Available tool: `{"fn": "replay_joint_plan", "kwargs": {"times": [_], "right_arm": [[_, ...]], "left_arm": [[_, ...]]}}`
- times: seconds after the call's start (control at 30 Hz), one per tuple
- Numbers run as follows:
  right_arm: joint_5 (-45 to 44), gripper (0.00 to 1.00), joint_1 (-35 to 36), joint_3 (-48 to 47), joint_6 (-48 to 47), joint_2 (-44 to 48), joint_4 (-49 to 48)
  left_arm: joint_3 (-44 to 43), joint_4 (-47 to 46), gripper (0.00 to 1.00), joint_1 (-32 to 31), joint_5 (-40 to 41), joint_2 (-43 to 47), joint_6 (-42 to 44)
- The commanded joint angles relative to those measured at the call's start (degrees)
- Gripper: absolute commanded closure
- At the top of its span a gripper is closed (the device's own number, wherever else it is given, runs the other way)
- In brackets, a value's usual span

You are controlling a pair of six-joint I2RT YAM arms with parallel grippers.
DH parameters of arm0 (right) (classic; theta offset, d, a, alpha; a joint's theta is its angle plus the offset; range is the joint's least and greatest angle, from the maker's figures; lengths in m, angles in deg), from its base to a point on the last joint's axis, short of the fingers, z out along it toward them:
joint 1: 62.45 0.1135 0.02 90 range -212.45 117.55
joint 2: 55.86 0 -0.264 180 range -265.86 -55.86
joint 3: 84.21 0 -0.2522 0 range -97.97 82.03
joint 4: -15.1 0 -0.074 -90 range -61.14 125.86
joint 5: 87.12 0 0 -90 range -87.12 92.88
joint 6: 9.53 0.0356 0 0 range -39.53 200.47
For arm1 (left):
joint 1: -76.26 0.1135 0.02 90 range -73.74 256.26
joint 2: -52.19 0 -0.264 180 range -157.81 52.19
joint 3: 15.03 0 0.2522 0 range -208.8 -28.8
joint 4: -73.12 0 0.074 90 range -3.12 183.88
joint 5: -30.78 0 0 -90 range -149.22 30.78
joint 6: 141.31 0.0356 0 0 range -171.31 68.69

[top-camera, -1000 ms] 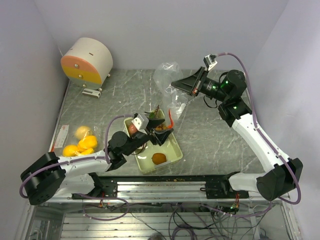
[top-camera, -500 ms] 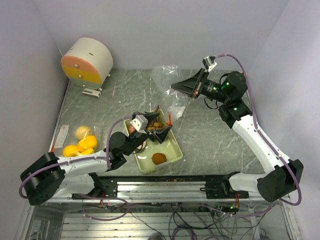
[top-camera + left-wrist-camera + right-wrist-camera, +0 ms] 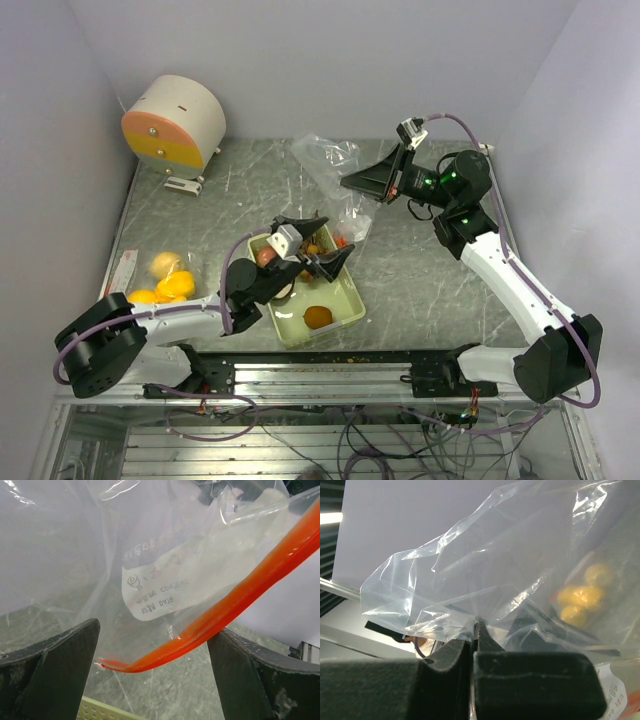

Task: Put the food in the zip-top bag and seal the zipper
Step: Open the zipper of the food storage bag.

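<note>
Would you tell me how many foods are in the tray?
4 visible: an orange fruit near the front, an apple at the far-left corner, a pale round food at the left side, berries beneath the left gripper; it may hide more.

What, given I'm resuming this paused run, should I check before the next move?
1. Bag hold: right gripper shut on the zip-top bag film: ok.
2. Pinch readiness: left gripper open, zipper between its fingers, unpinched: ok.
3. Bag mouth open enough for food: cannot tell.
4. Food loaded: not ok; orange fruit lies in the tray, yellow fruits on the table.
5. Left gripper free of food: ok.
</note>
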Motion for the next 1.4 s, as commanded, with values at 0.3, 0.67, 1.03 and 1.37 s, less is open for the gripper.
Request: {"fn": "replay_joint_plan", "kwargs": {"times": [0.3,0.67,1.03,1.37], "right_arm": [[2.36,1.00,-0.11,-0.25,-3.61,0.38,1.25],[-10.02,0.34,-0.05,-6.48,-30.23,1.69,24.37],[-24.13,0.19,10.97,-0.82,-52.71,15.91,30.26],[-43.67,0.12,15.29,5.06,-50.38,20.16,23.49]], "left_arm": [[-0.94,-0.28,0.93,-0.25,-1.27,4.18,-0.76],[0.48,27.34,0.93,-0.20,4.71,28.37,-4.29],[-8.51,67.72,0.93,-0.20,15.66,44.13,-15.65],[-16.01,98.57,0.93,-0.20,33.36,55.38,-25.59]]}}
